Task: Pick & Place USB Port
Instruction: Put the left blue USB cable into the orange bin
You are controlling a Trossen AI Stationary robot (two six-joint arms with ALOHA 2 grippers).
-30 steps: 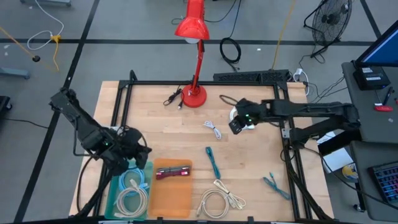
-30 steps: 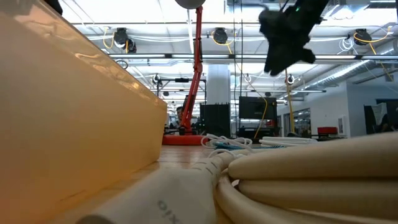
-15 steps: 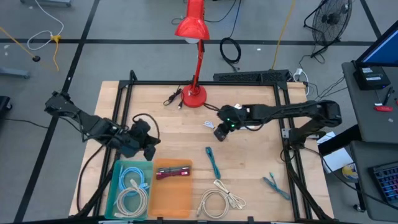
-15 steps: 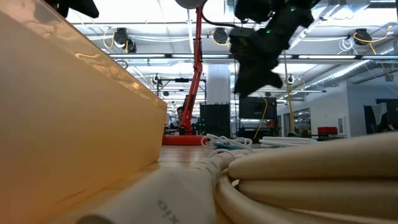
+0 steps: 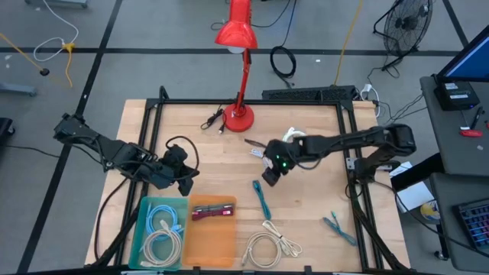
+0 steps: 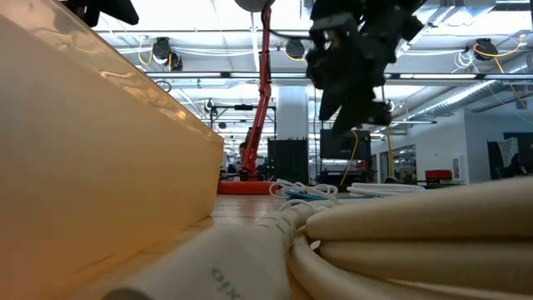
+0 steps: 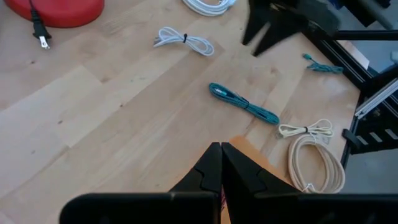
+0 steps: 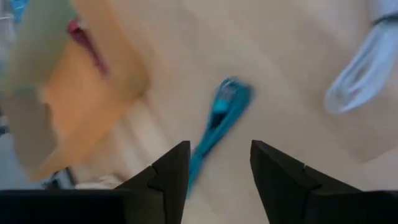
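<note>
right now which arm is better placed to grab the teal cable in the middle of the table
The right. Its open gripper hovers just above the teal cable, fingers aimed at it. The left gripper is shut and sits farther off, near the bins.

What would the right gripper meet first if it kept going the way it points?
Most likely the teal cable: the open right gripper frames it between its fingers above the wooden table. How far off it lies is unclear.
</note>
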